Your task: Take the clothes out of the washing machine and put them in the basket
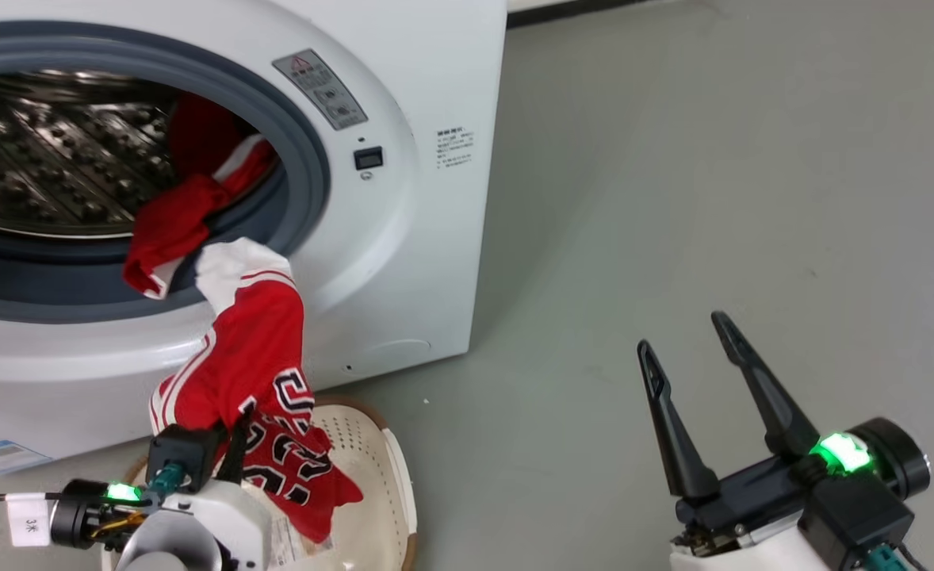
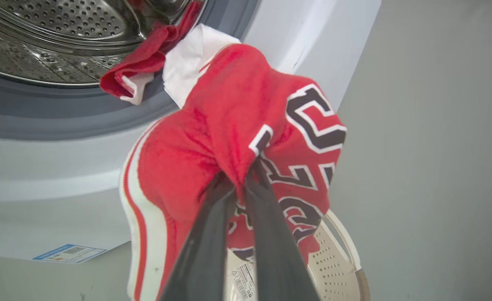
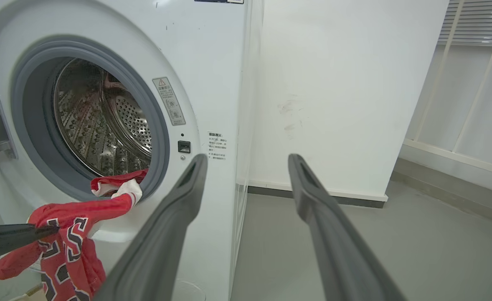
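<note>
Standing ahead of my left jaws and above them, the washing machine (image 1: 403, 238) shows its porthole open, with the steel drum (image 1: 39, 159) behind the grey gasket (image 1: 308, 159). Directly below my left jaws sits the basket (image 1: 394, 468), on the floor (image 1: 673, 198) close to the front of the machine.

The clothes (image 1: 253, 349) are two red pieces, one in my left jaws and one still lying in the porthole. The held piece's white upper end is just outside the drum, at the porthole's rim, and the lower end with the lettering hangs down into the basket. My left jaws are closed tight on a fold of this red fabric, near the letters. My right jaws are spread wide and hold nothing; they are well apart from the clothes, over bare floor on the right side.

I judge that the step in hand is the carrying to the basket: the held piece is already out of the drum, but the other is still inside. The next move, I think, needs a pull away from the porthole until the upper end is clear of the rim. Then the left jaws should go down over the basket and open.
</note>
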